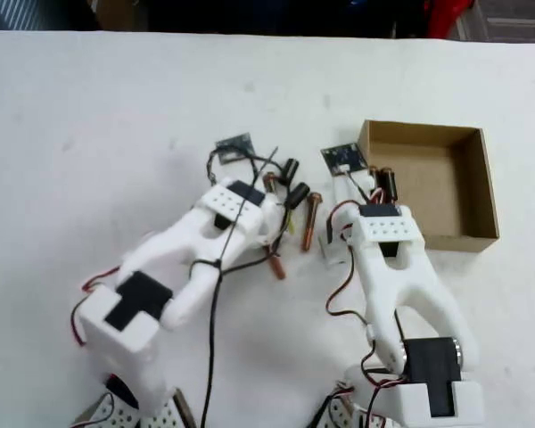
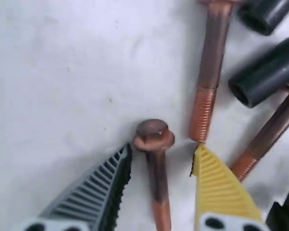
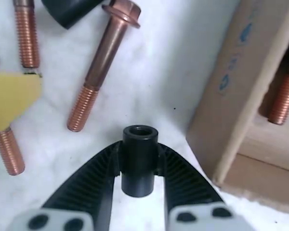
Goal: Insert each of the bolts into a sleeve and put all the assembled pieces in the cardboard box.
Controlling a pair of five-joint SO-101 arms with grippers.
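1. my left gripper (image 2: 162, 149) lies left of centre in the high view. its grey and yellow fingers are spread wide and grip nothing.
2. a copper bolt (image 2: 154, 159) lies flat on the white table (image 1: 116, 107) between those fingers, head pointing away from my wrist. i cannot tell whether the grey tip touches the head.
3. a second bolt (image 2: 209, 72) has its threaded end almost against the yellow finger (image 2: 216, 187), and a third bolt (image 2: 269, 134) lies at an angle just beside it.
4. two loose black sleeves (image 2: 267, 72) lie on their sides near those bolts, just above centre in the high view.
5. my right gripper (image 3: 139, 151), right of centre in the high view, is clamped on one black sleeve (image 3: 139, 161), a finger pressing each side, its open bore facing my wrist camera.
6. the cardboard box (image 1: 486, 192) sits open-topped at the right of the high view, just beside my right gripper. inside, near its left wall, a boxed bolt (image 3: 284, 101) shows its threads, with something dark over its other end.
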